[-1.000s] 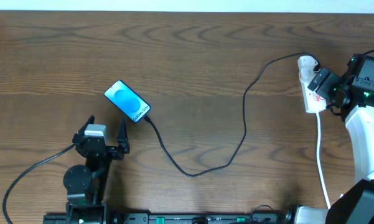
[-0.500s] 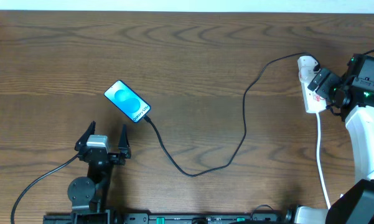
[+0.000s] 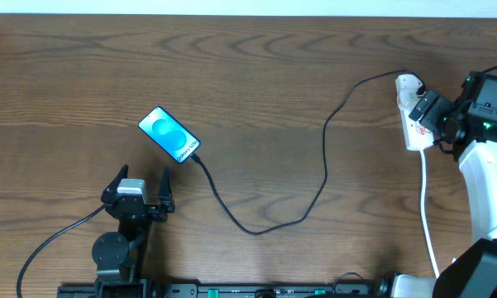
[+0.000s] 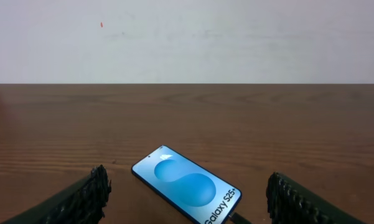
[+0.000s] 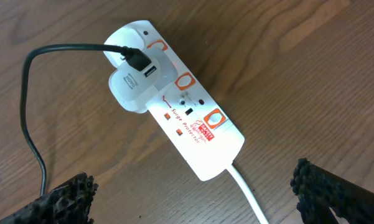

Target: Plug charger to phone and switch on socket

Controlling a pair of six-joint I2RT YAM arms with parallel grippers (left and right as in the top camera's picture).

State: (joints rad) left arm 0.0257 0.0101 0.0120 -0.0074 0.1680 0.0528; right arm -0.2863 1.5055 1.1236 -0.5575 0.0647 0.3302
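Two grippers, both spread wide and empty: the left gripper (image 3: 142, 174) is raised, just short of the phone (image 3: 169, 135), whose blue screen reads "Galaxy S25+". The charger (image 3: 326, 165) meets the phone's lower edge and loops across the wooden table (image 3: 256, 74) to a white adapter (image 5: 134, 84) in the socket (image 5: 193, 124). The right gripper (image 3: 420, 109) hangs over the socket, partly covering it from overhead. Red print reads, I think, "Surge Protector".

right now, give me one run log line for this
charger: in phone | left claw: open, clear of phone | right claw: open over socket
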